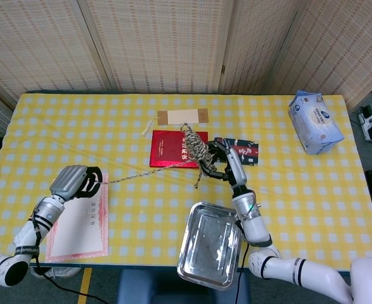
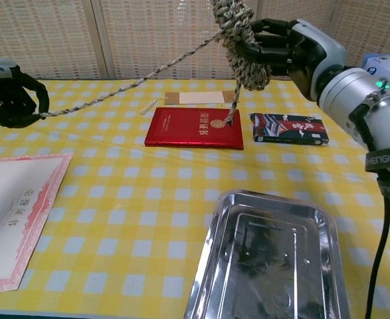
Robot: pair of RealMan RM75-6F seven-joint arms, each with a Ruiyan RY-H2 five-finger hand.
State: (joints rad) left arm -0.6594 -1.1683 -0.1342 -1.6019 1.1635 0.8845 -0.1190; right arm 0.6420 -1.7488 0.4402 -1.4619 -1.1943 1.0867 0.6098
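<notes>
A speckled rope bundle (image 1: 196, 149) (image 2: 242, 40) hangs in the air, gripped by my right hand (image 1: 227, 162) (image 2: 282, 49) above the red booklet (image 1: 173, 149) (image 2: 196, 126). One strand of the rope (image 1: 144, 171) (image 2: 135, 83) runs taut to the left, where my left hand (image 1: 78, 182) (image 2: 10, 100) holds its end over the table's left side. A short loose tail (image 2: 232, 109) dangles from the bundle toward the booklet.
A steel tray (image 1: 209, 244) (image 2: 274, 256) lies at the front. A pink-bordered certificate (image 1: 78, 221) (image 2: 12, 212) is at the left. A dark packet (image 1: 243, 151) (image 2: 289, 127), a tan bookmark (image 1: 182, 116) and a blue tissue pack (image 1: 315, 121) (image 2: 387, 73) sit further back.
</notes>
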